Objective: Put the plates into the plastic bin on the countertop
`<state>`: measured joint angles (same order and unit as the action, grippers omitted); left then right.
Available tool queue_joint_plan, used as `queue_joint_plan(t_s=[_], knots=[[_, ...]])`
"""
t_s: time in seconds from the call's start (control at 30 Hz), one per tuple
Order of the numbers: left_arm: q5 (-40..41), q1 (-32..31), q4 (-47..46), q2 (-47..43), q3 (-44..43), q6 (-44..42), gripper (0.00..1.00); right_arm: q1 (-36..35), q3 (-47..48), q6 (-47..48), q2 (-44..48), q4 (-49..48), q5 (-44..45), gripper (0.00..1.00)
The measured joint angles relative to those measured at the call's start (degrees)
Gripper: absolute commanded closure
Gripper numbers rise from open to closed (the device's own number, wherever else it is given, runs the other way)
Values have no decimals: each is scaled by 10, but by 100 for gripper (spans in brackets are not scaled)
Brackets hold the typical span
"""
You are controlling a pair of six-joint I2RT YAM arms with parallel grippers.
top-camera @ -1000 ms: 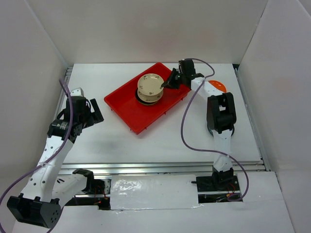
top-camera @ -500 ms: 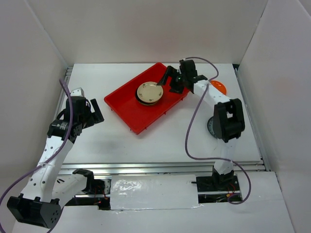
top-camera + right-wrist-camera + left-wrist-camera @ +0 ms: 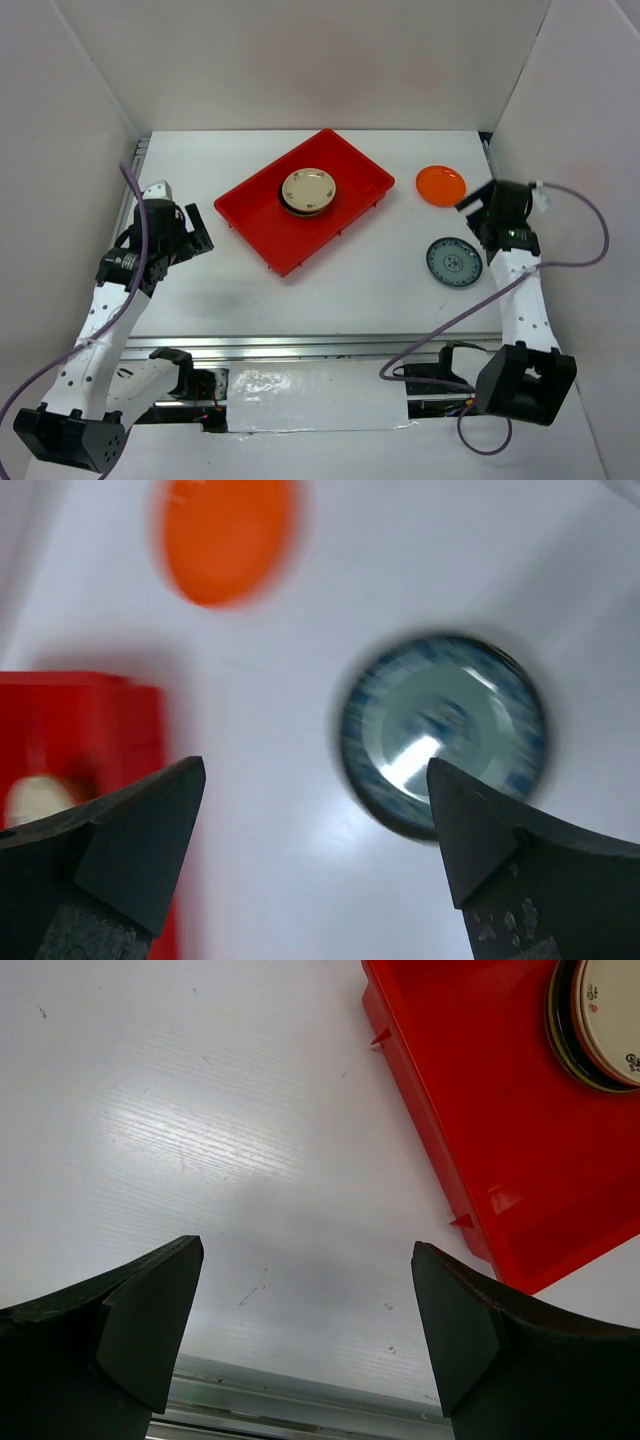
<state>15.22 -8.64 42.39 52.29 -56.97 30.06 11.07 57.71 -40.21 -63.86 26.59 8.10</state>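
No text, label, brand, number or sign can be read in any view. The small round beige plate (image 3: 307,189) lying in the bright red rectangular plastic bin (image 3: 265,228) bears only tiny dark motifs, not letters. The small round blue-and-white patterned plate (image 3: 453,262) on the flat white worktop (image 3: 340,290) shows a ring pattern, blurred in the right wrist view.
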Motion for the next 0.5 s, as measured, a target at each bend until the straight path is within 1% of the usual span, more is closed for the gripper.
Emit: queue_joint_plan(t_s=[0.07,0.13,0.2,0.27,0.37,0.5], knots=[[-2,0,0,0,0,0,1,36,-82,-5,25,27,3,0],[-6,0,0,1,0,-1,1,68,-155,-13,71,62,4,0],[-11,0,0,2,0,-1,1,88,-198,-24,125,82,1,0],[-16,0,0,3,0,-1,1,99,-220,-38,160,82,-11,0],[-22,0,0,4,0,-3,1,106,-239,-56,162,69,-32,0],[-34,0,-1,5,0,-12,1,107,-267,-74,113,46,-57,0]])
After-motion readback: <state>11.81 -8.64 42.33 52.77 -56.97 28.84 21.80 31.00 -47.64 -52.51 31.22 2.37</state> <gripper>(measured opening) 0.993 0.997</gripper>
